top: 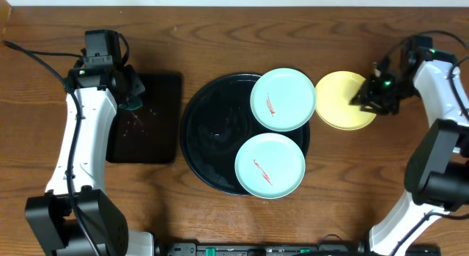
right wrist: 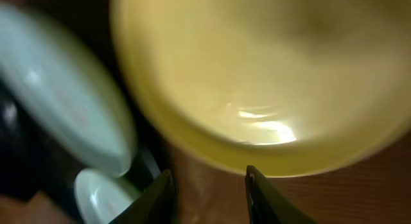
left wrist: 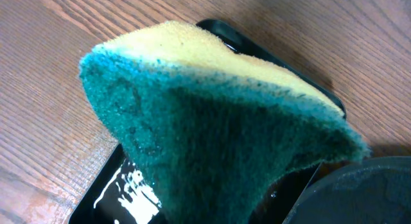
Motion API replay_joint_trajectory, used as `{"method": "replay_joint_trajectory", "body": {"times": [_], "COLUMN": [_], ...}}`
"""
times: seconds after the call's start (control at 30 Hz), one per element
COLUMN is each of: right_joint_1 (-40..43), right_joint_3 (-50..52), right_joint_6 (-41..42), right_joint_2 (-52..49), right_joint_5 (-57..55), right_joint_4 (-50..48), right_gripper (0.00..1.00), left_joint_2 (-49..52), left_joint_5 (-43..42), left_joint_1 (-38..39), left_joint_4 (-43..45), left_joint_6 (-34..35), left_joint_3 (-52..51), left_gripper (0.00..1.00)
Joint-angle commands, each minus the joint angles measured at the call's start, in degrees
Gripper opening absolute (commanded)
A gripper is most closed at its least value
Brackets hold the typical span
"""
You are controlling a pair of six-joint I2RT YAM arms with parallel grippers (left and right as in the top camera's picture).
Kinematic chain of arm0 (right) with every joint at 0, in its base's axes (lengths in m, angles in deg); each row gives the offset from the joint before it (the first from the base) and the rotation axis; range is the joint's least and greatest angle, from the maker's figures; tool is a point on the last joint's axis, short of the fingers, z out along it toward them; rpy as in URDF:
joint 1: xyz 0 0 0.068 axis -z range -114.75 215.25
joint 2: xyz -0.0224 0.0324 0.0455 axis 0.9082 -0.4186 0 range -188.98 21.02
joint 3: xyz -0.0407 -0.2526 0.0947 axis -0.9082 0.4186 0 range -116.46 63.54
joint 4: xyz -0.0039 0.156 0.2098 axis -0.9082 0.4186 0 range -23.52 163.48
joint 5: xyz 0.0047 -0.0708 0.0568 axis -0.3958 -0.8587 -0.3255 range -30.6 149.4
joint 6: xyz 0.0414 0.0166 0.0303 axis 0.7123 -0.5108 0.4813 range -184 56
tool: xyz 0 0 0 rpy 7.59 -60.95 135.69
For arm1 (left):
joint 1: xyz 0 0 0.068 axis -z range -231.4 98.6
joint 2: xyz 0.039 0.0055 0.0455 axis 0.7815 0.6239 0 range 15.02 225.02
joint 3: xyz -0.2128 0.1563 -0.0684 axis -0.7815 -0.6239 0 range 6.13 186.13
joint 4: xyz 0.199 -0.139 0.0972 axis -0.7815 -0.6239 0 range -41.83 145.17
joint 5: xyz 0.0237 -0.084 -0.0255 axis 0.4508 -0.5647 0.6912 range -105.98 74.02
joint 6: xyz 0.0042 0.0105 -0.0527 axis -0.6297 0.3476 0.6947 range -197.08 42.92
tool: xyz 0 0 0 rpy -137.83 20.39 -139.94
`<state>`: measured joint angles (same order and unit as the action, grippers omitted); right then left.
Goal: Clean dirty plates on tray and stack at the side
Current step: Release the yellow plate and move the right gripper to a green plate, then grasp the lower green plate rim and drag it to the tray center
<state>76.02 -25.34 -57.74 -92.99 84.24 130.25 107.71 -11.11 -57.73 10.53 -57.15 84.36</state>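
Note:
Two pale mint-blue plates, each with a red smear, lie on the large round black tray [top: 212,131]. One plate [top: 283,99] is at the tray's back right and the other plate [top: 270,165] at its front right. A pale yellow plate [top: 341,102] rests on the table just right of the tray. My right gripper [top: 366,97] is at that plate's right edge. In the right wrist view it [right wrist: 210,185] is open, with only bare wood between its fingers and the yellow plate [right wrist: 257,70] just ahead. My left gripper [top: 130,94] is shut on a green-and-yellow sponge [left wrist: 212,121].
A rectangular black tray [top: 150,128], wet with droplets, lies left of the round tray, under the sponge. In the right wrist view both mint plates [right wrist: 58,89] show blurred at the left. Bare wooden table surrounds the trays.

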Motion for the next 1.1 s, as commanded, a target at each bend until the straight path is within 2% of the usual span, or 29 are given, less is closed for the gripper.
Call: {"method": "replay_joint_trajectory", "body": {"times": [0.0,0.17,0.33,0.5,0.77,1.07], "right_joint_1": [-7.7,-16.7,-23.1,-28.9,-33.0,-33.2], "right_joint_3": [0.0,0.8,0.8,1.1,5.8,9.7], "right_joint_6": [-6.4,-6.8,-14.4,-17.6,-17.6,-14.5], "right_joint_2": [1.4,1.4,1.4,1.4,1.4,1.4], "right_joint_5": [3.1,-9.7,-8.3,-8.3,-8.3,-11.8], "right_joint_4": [2.8,8.2,11.3,9.9,5.5,-0.4], "right_gripper": [0.35,0.39,0.36,0.4,0.41,0.39], "left_joint_2": [-0.1,-0.1,-0.1,-0.1,-0.1,-0.1], "left_joint_5": [0.3,0.3,0.3,0.3,0.3,0.3], "left_joint_1": [-0.1,-0.1,-0.1,-0.1,-0.1,-0.1], "left_joint_4": [0.1,-0.1,-0.2,-0.7,-1.0,-1.1], "left_joint_6": [0.8,0.8,0.8,0.8,0.8,0.8], "left_joint_3": [-0.5,-0.5,-0.5,-0.5,-0.5,-0.5], "left_gripper": [0.08,0.07,0.07,0.08,0.08,0.07]}}
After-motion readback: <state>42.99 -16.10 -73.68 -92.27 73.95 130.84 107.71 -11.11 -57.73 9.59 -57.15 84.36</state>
